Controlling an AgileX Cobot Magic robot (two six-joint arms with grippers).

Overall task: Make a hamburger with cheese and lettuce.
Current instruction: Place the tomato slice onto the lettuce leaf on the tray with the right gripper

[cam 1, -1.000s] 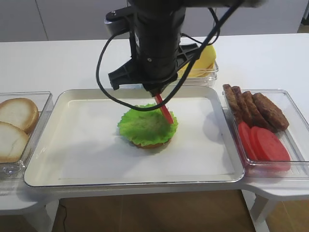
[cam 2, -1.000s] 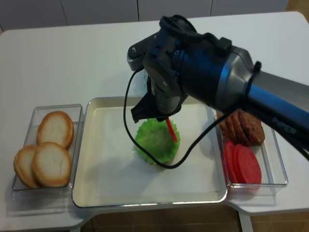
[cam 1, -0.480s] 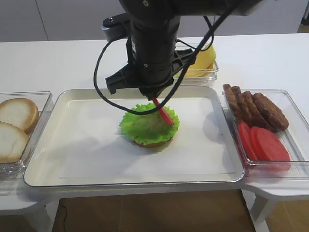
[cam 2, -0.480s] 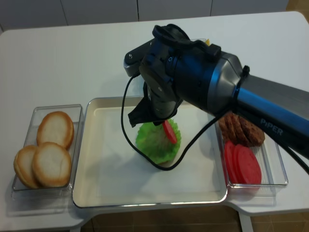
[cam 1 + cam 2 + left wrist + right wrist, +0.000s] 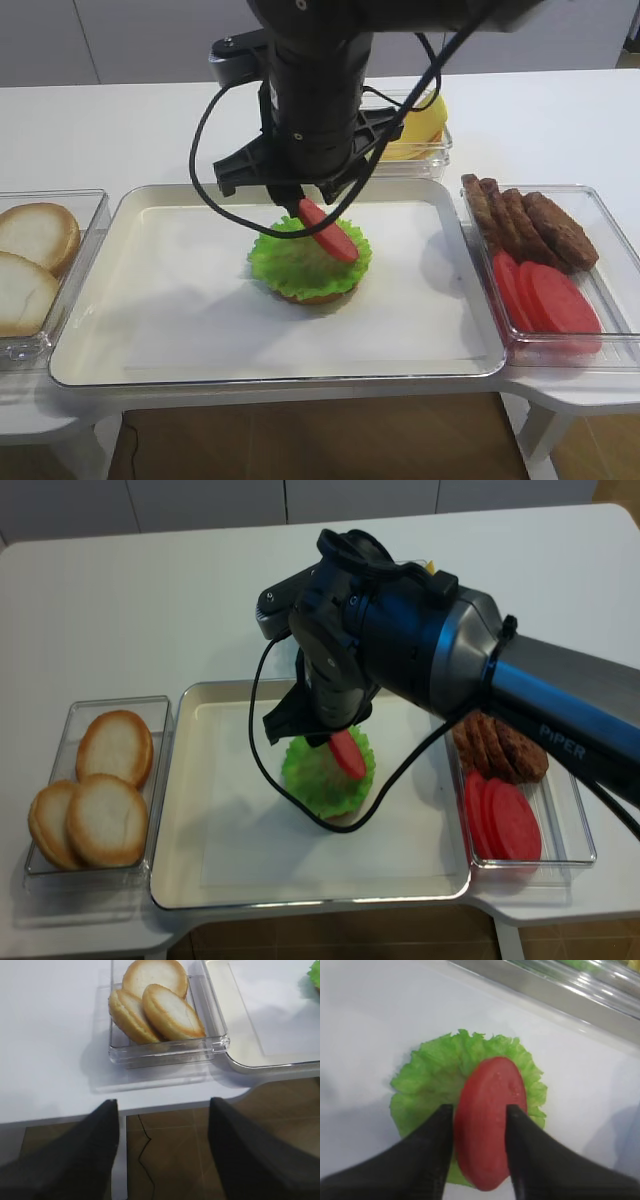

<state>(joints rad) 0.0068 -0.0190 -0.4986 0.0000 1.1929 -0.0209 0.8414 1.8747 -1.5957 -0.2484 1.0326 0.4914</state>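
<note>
Hovering mid-tray point(image 5: 120, 215), my right gripper point(image 5: 305, 205) has a tomato slice point(image 5: 328, 230) tilted over the hamburger point(image 5: 308, 266). Wrist view: fingers point(image 5: 427, 1150) flank the slice; clamped or loosened, can't tell. Left view: my fingers point(image 5: 97, 1145) apart near the buns point(image 5: 155, 1007).

One high exterior view looks across the white counter point(image 5: 120, 130) from the front, fairly low and near, facing the shallow white rectangular tray point(image 5: 190, 350). The realsense view looks down more steeply from farther back, taking in the same tray point(image 5: 190, 870) and both side bins. The right wrist camera stares straight down, very close, at the frilly green lettuce leaf point(image 5: 425, 1085) seen in both high views. The left wrist camera hangs off the counter's front left edge, sharing the clear plastic bin of pale bun halves point(image 5: 165, 1052).
</note>
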